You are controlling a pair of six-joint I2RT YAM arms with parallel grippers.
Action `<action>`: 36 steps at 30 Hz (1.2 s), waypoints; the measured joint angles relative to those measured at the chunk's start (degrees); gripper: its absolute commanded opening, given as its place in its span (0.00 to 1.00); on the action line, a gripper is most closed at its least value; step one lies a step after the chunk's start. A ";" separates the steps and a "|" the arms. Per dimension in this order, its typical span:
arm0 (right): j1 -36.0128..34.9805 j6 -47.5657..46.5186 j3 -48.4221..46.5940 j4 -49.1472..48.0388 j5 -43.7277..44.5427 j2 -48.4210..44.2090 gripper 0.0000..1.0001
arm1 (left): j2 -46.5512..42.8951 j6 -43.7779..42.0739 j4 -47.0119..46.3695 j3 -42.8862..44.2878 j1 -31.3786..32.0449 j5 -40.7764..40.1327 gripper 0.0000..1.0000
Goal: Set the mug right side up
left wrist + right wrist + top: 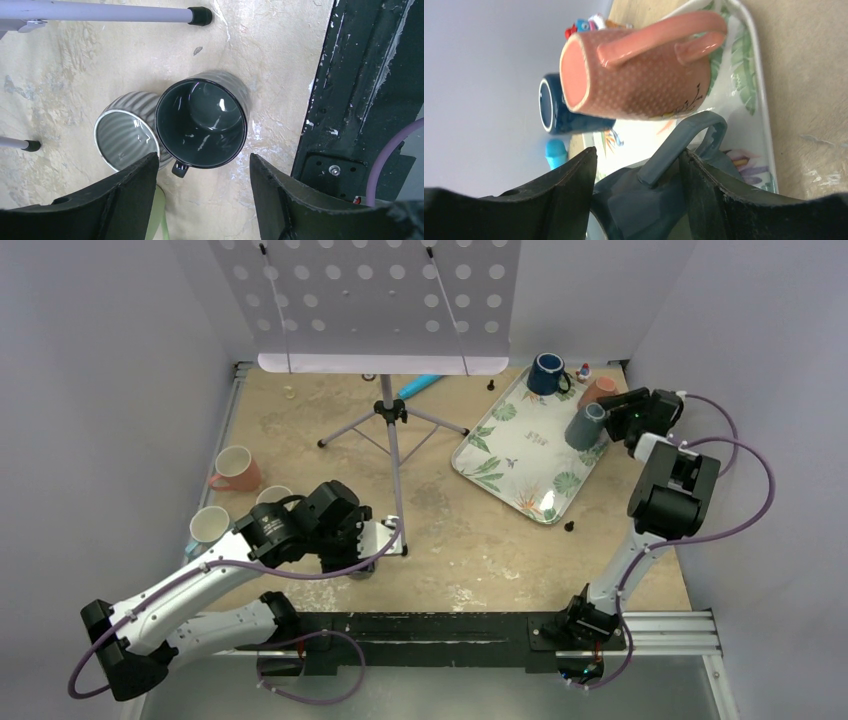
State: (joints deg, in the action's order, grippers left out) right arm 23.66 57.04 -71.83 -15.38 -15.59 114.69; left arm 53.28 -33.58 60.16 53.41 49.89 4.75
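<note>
A grey-blue mug stands upside down on the right edge of the leaf-patterned tray. My right gripper is beside it. In the right wrist view the mug fills the gap between the fingers, its handle against the right finger, and my right gripper is part open around it. My left gripper is open and empty at the near left. In the left wrist view it hovers over an upright dark grey mug and a ribbed light grey mug.
A pink mug and a dark blue mug sit at the tray's far end. A music stand spreads its tripod legs mid-table. A pink mug and two cream mugs stand at the left. A black rail runs along the near edge.
</note>
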 measured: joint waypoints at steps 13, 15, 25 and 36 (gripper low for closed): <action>-5.20 -19.61 -9.38 16.06 -2.40 1.16 0.87 | -1.55 -0.04 -0.24 0.00 0.00 -0.09 0.71; -5.53 -23.34 -15.26 22.56 0.02 3.82 0.97 | -1.55 -0.04 -0.24 0.00 0.00 -0.09 0.71; -8.76 -33.88 -39.54 45.97 11.02 15.37 0.94 | -1.38 -0.07 -0.24 0.00 0.00 -0.11 0.71; -15.52 -38.01 -42.91 53.96 21.16 16.98 0.56 | -1.49 -0.09 -0.20 0.00 0.00 -0.09 0.71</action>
State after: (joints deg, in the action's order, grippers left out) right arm 8.14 19.03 -114.74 38.59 5.56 131.68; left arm 51.79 -33.67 59.96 53.41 49.89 4.67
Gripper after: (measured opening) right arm 0.707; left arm 0.708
